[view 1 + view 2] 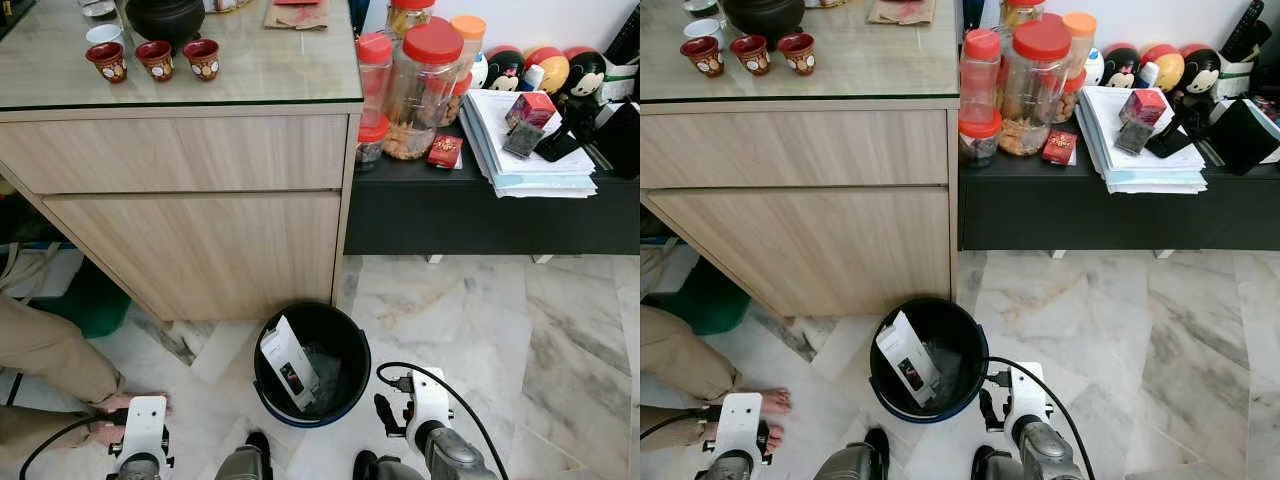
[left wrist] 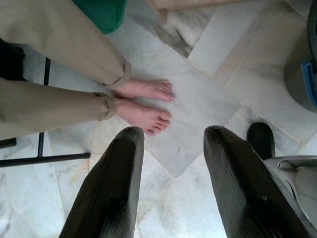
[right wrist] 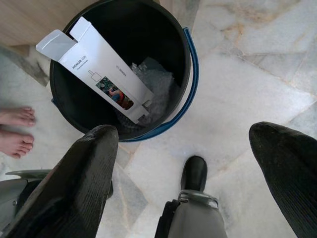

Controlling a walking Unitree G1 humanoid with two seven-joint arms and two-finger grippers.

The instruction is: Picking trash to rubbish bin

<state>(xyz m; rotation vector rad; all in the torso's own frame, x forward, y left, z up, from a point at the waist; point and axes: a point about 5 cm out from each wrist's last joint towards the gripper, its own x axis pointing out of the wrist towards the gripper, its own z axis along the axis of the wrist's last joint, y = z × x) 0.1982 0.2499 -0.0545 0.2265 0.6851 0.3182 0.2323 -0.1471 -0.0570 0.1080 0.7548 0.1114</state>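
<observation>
A black rubbish bin (image 1: pixel 345 340) with a blue handle stands on the marble floor in front of me. Inside it a white cardboard box (image 1: pixel 289 362) leans against the wall, over crumpled clear plastic (image 3: pixel 156 94). My right gripper (image 3: pixel 190 168) hangs open just right of the bin (image 3: pixel 183 59), nothing between its fingers (image 3: pixel 74 188). My left gripper (image 2: pixel 173 168) is low at the left, open and empty, above bare floor.
A seated person's bare feet (image 2: pixel 143 101) and trouser legs are on the floor at my left. A wooden cabinet (image 1: pixel 190 190) with cups stands behind the bin. A low black shelf (image 1: pixel 480 210) to the right holds jars (image 1: pixel 425 85) and papers. Open marble floor lies right.
</observation>
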